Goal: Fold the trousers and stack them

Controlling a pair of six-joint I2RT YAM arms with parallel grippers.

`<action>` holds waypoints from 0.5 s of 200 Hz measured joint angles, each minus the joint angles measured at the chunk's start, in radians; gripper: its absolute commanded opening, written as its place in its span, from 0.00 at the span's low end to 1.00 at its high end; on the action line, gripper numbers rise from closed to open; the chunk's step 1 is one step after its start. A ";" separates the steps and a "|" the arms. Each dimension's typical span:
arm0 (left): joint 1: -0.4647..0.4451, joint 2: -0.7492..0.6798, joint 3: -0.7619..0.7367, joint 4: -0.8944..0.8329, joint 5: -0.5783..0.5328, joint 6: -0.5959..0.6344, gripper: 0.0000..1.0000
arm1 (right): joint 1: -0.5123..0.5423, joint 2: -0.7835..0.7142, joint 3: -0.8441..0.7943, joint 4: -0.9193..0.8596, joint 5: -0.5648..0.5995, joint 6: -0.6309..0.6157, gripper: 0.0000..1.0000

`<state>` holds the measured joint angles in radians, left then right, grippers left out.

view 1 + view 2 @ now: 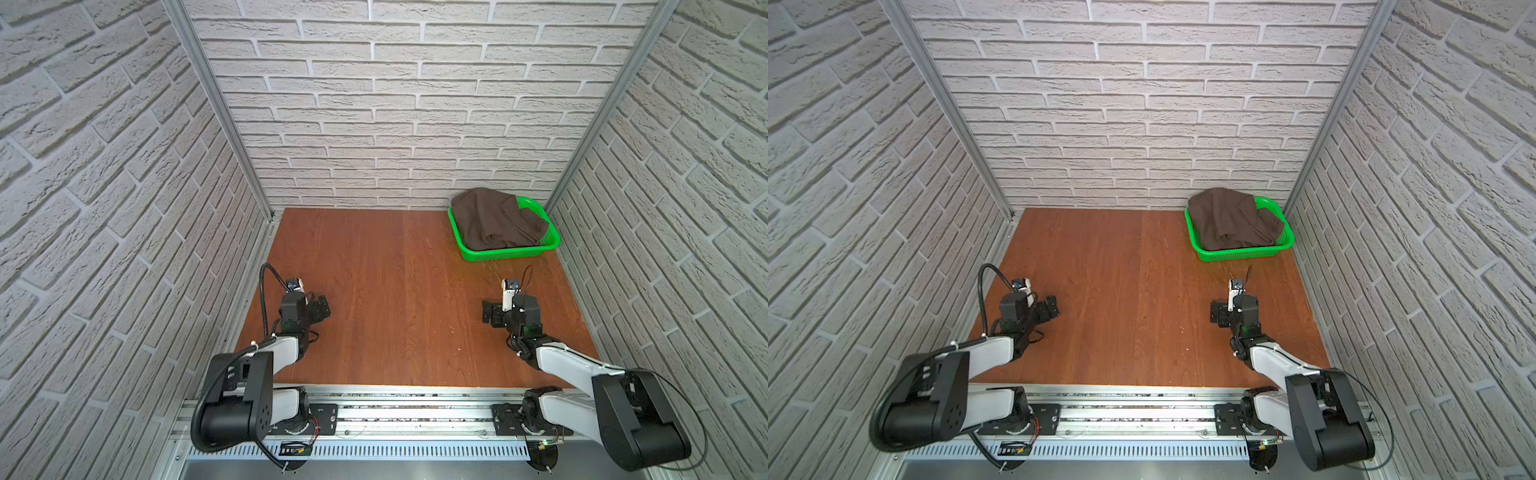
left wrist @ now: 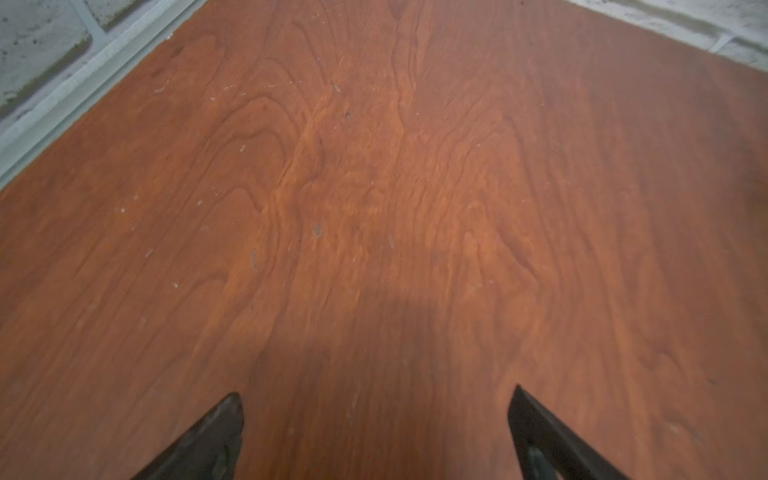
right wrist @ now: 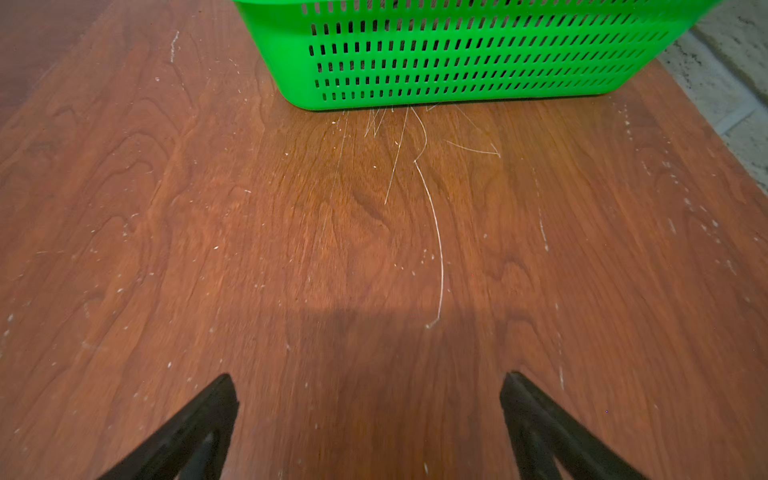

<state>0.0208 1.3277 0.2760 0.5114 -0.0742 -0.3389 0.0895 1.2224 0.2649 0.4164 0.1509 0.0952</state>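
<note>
The dark brown trousers [image 1: 494, 220] [image 1: 1229, 220] lie crumpled in a heap inside a green slotted basket [image 1: 511, 252] [image 1: 1246, 253] at the back right corner of the table, bulging above its rim. My left gripper [image 1: 321, 308] [image 1: 1050, 308] [image 2: 377, 390] hovers low over bare wood at the left, jaws wide apart and empty. On the right, my right gripper [image 1: 490, 312] [image 1: 1219, 312] [image 3: 368, 375] is open and empty too, a short way in front of the basket, whose wall [image 3: 457, 54] faces it. The trousers do not show in either wrist view.
The reddish wooden table [image 1: 395, 291] is boxed in by grey brick-pattern walls [image 1: 395, 104] on three sides. A metal rail [image 1: 395, 411] carrying both arm bases runs along the front edge. Fine pale strands lie on the wood before the basket.
</note>
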 measured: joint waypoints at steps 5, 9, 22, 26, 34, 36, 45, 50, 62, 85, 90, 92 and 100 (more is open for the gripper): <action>0.002 0.011 0.002 0.014 -0.001 0.010 0.98 | 0.000 0.013 0.002 0.013 0.005 -0.002 1.00; 0.005 0.034 0.004 0.036 -0.005 0.024 0.98 | 0.000 0.031 0.004 0.029 0.011 -0.003 1.00; 0.010 0.102 0.031 0.090 -0.011 0.055 0.98 | -0.001 0.098 0.030 0.075 0.021 -0.007 1.00; 0.012 0.122 0.038 0.103 -0.013 0.064 0.98 | -0.001 0.117 0.037 0.087 0.023 -0.008 1.00; 0.015 0.151 0.048 0.127 -0.016 0.081 0.98 | -0.001 0.144 0.046 0.110 0.030 -0.011 1.00; 0.016 0.156 0.050 0.133 -0.018 0.085 0.98 | -0.001 0.149 0.047 0.116 0.031 -0.013 1.00; 0.019 0.180 0.058 0.161 -0.020 0.103 0.98 | -0.001 0.171 0.055 0.139 0.038 -0.017 1.00; 0.019 0.190 0.061 0.173 -0.022 0.111 0.98 | -0.001 0.182 0.058 0.151 0.040 -0.021 1.00; 0.021 0.207 0.067 0.204 -0.026 0.130 0.98 | -0.001 0.199 0.065 0.178 0.047 -0.025 1.00; 0.025 0.225 0.073 0.253 -0.034 0.159 0.98 | -0.001 0.218 0.074 0.222 0.059 -0.029 1.00; 0.025 0.228 0.075 0.261 -0.035 0.164 0.98 | -0.001 0.219 0.075 0.231 0.060 -0.029 1.00; 0.025 0.229 0.076 0.264 -0.035 0.166 0.98 | -0.001 0.220 0.075 0.233 0.061 -0.030 1.00; 0.025 0.232 0.078 0.275 -0.037 0.173 0.98 | -0.001 0.222 0.076 0.246 0.064 -0.032 1.00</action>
<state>0.0460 1.5593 0.3542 0.7868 -0.1112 -0.1661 0.0883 1.4448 0.3412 0.6621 0.2146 0.0635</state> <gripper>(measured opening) 0.983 0.997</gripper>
